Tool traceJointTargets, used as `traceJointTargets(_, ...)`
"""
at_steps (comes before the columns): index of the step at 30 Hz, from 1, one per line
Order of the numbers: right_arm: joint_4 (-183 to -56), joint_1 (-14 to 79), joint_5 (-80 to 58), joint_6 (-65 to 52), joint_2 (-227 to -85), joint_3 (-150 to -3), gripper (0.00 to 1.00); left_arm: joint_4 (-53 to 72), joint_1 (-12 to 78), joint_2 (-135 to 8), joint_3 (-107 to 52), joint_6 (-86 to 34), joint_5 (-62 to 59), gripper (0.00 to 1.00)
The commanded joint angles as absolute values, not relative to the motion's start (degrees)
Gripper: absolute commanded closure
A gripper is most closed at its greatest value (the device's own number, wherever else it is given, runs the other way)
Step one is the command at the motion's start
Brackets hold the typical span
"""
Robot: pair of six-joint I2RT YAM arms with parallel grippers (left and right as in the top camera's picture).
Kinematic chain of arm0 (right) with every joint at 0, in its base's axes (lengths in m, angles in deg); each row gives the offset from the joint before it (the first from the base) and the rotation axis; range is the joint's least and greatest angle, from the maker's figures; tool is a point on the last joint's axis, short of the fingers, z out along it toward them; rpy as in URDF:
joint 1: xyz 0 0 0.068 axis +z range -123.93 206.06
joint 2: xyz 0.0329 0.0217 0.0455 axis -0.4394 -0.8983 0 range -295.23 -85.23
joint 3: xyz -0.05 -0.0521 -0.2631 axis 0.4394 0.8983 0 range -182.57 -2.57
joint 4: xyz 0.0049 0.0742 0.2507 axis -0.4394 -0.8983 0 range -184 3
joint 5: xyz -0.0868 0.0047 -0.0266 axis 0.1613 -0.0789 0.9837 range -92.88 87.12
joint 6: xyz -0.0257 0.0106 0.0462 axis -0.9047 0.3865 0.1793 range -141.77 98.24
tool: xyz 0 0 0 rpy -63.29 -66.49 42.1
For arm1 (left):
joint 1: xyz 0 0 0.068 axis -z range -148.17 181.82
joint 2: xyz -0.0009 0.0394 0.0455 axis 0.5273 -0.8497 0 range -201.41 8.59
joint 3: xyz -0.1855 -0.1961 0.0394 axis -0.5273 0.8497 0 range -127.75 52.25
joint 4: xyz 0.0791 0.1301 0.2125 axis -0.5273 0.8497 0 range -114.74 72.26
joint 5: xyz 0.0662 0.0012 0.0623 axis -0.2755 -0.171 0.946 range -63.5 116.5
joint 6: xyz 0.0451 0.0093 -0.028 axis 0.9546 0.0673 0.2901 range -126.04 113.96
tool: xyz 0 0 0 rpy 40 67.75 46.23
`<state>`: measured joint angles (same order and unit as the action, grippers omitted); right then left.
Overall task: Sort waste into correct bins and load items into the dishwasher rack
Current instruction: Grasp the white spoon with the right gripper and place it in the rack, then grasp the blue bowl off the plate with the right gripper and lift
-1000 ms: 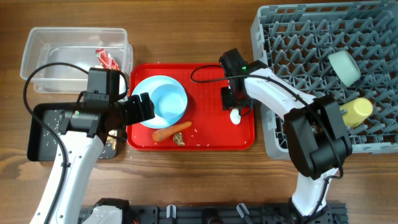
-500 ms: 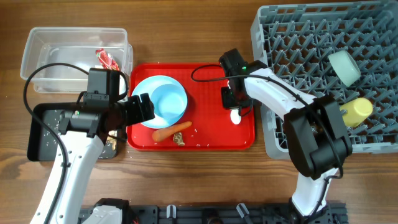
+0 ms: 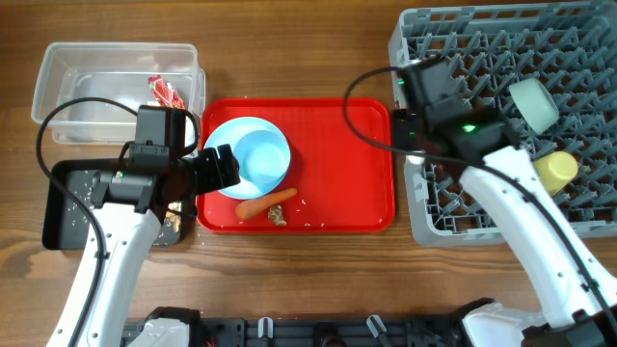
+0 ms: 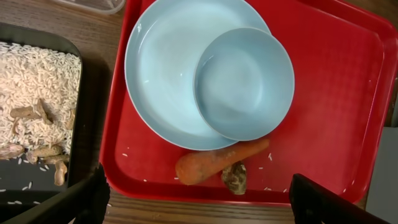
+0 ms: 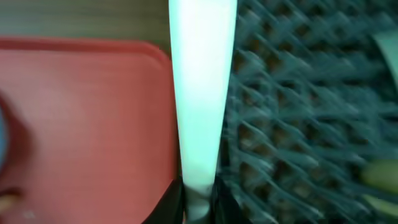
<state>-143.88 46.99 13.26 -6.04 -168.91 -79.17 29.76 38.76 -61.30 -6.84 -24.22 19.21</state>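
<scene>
A light blue plate (image 3: 228, 145) with a small light blue bowl (image 3: 262, 157) on it lies on the red tray (image 3: 337, 145). An orange carrot (image 3: 265, 204) and a brown scrap (image 3: 278, 217) lie in front of them, and both show in the left wrist view (image 4: 217, 165). My left gripper (image 3: 198, 178) is open and empty above the tray's left edge. My right gripper (image 3: 409, 135) is shut on the white spoon (image 5: 202, 93) at the grey rack's (image 3: 463, 58) left edge. A mint bowl (image 3: 533, 104) and a yellow cup (image 3: 554, 172) sit in the rack.
The clear tub (image 3: 116, 67) at the back left holds a red wrapper (image 3: 164, 92). The black tray (image 3: 67, 226) in front of it holds rice and brown scraps (image 4: 34, 81). Rice grains are scattered on the red tray near the carrot.
My right gripper has lifted the white spoon off the red tray and carried it right to the rack's left edge. The left arm has not moved.
</scene>
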Motion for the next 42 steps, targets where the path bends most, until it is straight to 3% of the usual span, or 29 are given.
traceJointTargets(1,-145.56,41.7,17.63,-8.31,-170.37,-76.57,0.91,29.82,38.41,-60.84,-7.02,-24.54,19.54,0.07)
traceJointTargets(6,-139.58,38.05,5.58,-15.81,-170.52,-69.24,0.91,29.78,38.41,-60.84,-7.02,-24.54,19.54,0.07)
traceJointTargets(13,-135.36,38.05,5.58,-15.61,-170.55,-62.71,0.9,29.8,38.41,-60.84,-7.02,-24.54,19.54,0.06)
traceJointTargets(21,-134.85,38.1,5.58,-15.24,-170.37,-62.58,0.55,30.22,38.39,-60.84,-7.02,-24.5,21.55,0.06)
traceJointTargets(25,-135.4,38.1,2.13,-15.39,-168.93,-70.12,0.51,31.64,37.02,-60.82,-7.02,-24.57,25.09,0.04)
traceJointTargets(28,-129.83,38.49,-13.23,-15.13,-168.47,-76.26,0.49,32.71,32.82,-60.82,-7.02,-26.47,25.09,0.03)
traceJointTargets(35,-119.97,49.24,-19.27,-10.61,-174.04,-76.54,0.47,34.72,21.91,-60.84,-7.02,-33.53,24.46,0.0)
traceJointTargets(42,-114.81,61.88,-16.91,-4.57,-189.65,-76.54,0.49,35.16,21.32,-60.84,-7.02,-33.53,24.46,0.0)
